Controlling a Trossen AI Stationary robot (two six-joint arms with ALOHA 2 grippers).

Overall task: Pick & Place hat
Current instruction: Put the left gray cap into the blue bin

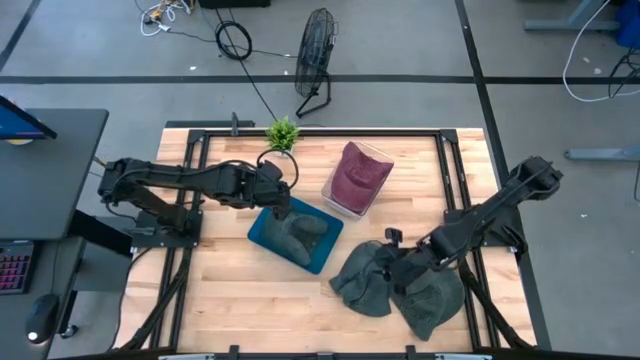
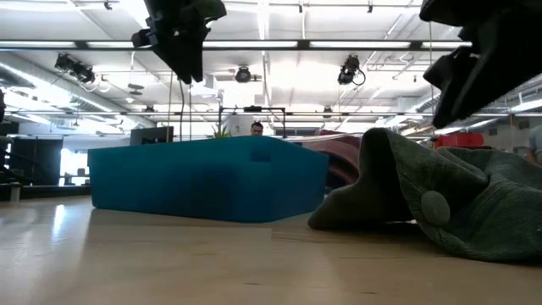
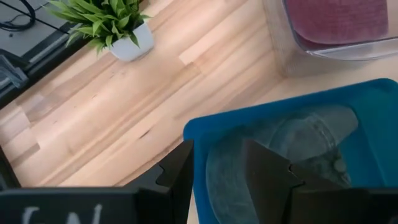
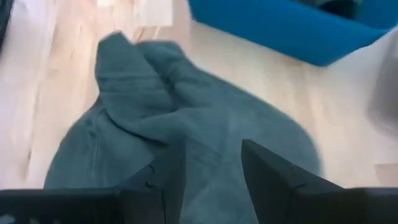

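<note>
High view: two grey-green hats [image 1: 398, 283] lie slumped together on the table [image 1: 230, 300] near the front right, one overlapping the other. A third hat [image 1: 297, 232] of the same cloth already sits in the blue bin [image 1: 265, 232] at centre. A clear tub [image 1: 336, 198] with a maroon cloth [image 1: 358, 172] stands just behind the bin, and a small potted plant [image 1: 283, 133] stands at the back edge.

Your right gripper [image 1: 408, 258] hangs just over the near hats; in the right wrist view the fingers [image 4: 264, 163] stand apart with cloth showing between them, nothing pinched. Your left gripper [image 1: 281, 204] hovers over the back rim of the bin, fingers [image 3: 264, 167] likewise spread and empty.

Handling judgement: these hats look soft, light and floppy. The low view shows thick folds that sag to the wood, with a button [image 2: 435, 207] at one crown. Expect no stiffness. The cloth will drape and swing once lifted, and a loose brim may drag its neighbour along.

Where to take hold: go for a raised fold or ridge, such as the peak visible in the right wrist view [image 4: 118, 46], not a flat panel. Pinch deep enough to catch a doubled layer. Choose a fold clear of the overlap so you lift one hat only. Slip risk seems low on the rough weave; the main risk is grabbing both.
</note>
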